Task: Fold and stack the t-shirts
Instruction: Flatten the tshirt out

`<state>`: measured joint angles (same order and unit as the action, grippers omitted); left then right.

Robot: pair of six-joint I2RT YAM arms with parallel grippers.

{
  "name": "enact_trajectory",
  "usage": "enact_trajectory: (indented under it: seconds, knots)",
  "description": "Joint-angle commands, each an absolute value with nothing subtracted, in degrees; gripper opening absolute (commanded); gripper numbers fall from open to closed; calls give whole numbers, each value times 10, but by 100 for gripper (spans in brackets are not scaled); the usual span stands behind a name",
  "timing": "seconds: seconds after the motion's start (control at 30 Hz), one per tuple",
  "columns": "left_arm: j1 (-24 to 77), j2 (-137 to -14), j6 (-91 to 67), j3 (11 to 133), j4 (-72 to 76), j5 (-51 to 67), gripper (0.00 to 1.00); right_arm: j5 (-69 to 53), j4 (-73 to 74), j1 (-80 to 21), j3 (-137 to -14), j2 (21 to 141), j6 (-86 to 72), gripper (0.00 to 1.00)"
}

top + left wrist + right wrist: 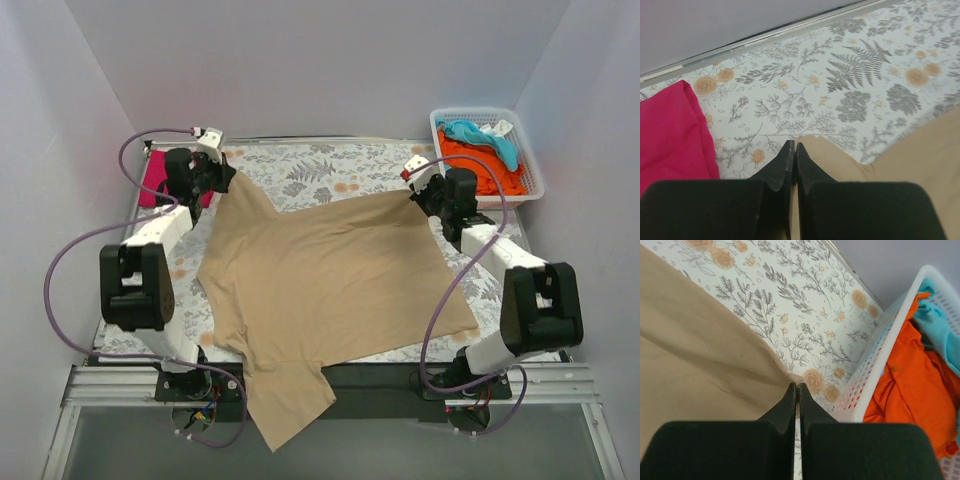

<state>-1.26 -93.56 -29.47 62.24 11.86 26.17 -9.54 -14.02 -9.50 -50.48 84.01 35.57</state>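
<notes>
A tan t-shirt [320,285] lies spread across the floral table, one part hanging over the near edge. My left gripper [228,178] is shut on its far left corner, seen in the left wrist view [795,146] with tan cloth [840,160] between the fingers. My right gripper [420,197] is shut on the far right corner, seen in the right wrist view [798,386] with the tan cloth [700,355] stretched to its left. A folded magenta shirt [155,180] lies at the far left of the table and also shows in the left wrist view [670,135].
A white basket [537,165] at the far right holds an orange shirt [485,165] and a blue one [490,138]; its wall [880,360] is close beside my right gripper. The back wall rises behind the table.
</notes>
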Motion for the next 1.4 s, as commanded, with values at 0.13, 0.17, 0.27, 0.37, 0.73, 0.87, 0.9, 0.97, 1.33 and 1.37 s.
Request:
enact_trajectory:
  seconds: [0.13,0.17,0.27,0.37,0.73,0.87,0.9,0.97,1.33,1.37]
  knots:
    - [9,-1124,-297,839,179,212,0,-8,-220,-94,-623,963,347,1]
    - [10,-1163,-304,865,159,215,0,-3,-215,-94,-640,980,346,1]
    - [10,-1237,-316,974,93,230,17,37,-154,-94,-691,1003,332,20]
    - [8,-1264,-320,1055,37,186,41,39,-77,-94,-728,992,308,51]
    - [-17,-985,-308,839,-221,227,43,-151,305,-94,-741,849,330,79]
    - [-17,-919,-301,754,-312,216,36,-156,364,-95,-700,831,345,71]
    - [-17,-913,-306,725,-322,208,34,-156,368,-94,-694,830,345,68]
    - [-16,-907,-315,701,-344,200,32,-154,372,-94,-679,834,338,66]
    - [-33,-1010,-374,671,-338,106,25,-160,352,-95,-632,904,334,52]
    - [-37,-1022,-374,685,-342,90,25,-160,349,-94,-628,910,334,52]
